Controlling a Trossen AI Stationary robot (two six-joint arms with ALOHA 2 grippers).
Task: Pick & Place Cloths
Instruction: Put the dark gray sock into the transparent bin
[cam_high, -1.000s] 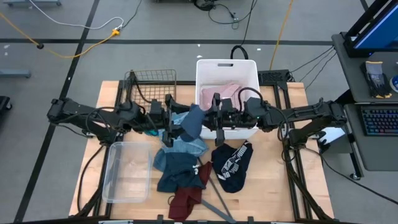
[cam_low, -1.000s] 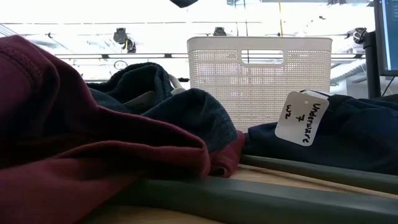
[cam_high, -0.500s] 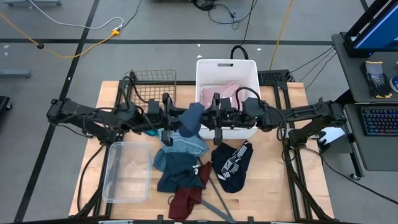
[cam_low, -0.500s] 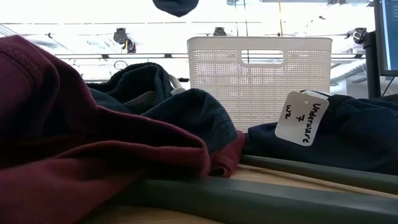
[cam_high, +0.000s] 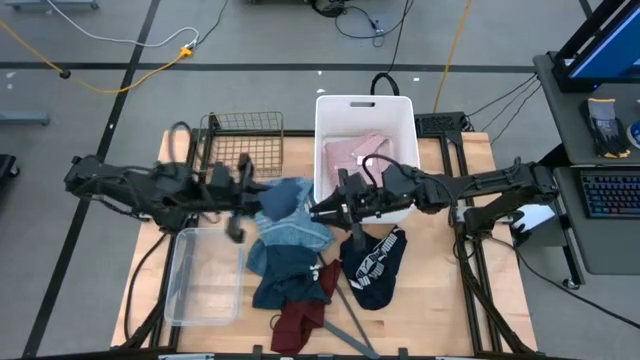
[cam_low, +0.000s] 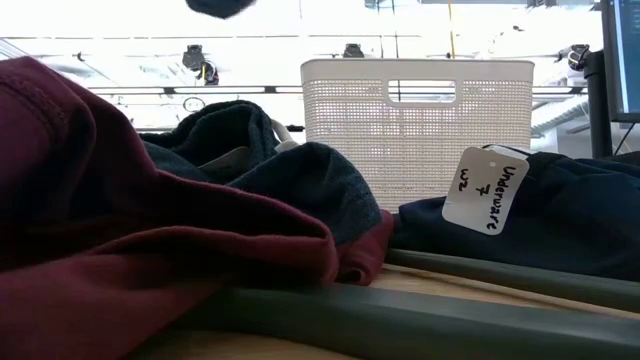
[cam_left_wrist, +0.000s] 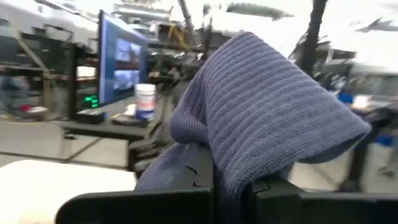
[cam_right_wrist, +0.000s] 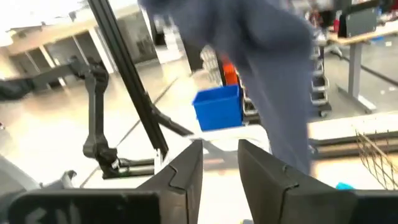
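Since half a second ago your blue knitted cloth (cam_high: 283, 196) has left the right gripper (cam_high: 318, 212) and swung left with the left gripper (cam_high: 262, 193), away from the white basket (cam_high: 336, 107). The left jaws pinch that one ribbed, soft piece (cam_left_wrist: 261, 118), held above the counter (cam_high: 430, 300) over the pile. The right jaws stand spread and empty (cam_right_wrist: 217, 163) beside the basket's front wall.

You have one pink garment (cam_high: 355, 153) inside the perforated plastic basket. On the counter lie one light-blue cloth (cam_high: 295, 232), one dark teal piece (cam_high: 283, 270), one maroon garment (cam_high: 298, 324) and one navy printed pair of underwear (cam_high: 372, 265). One grey hanger (cam_high: 352, 326), one wire basket (cam_high: 244, 135) and one clear bin (cam_high: 205, 276) sit around them.
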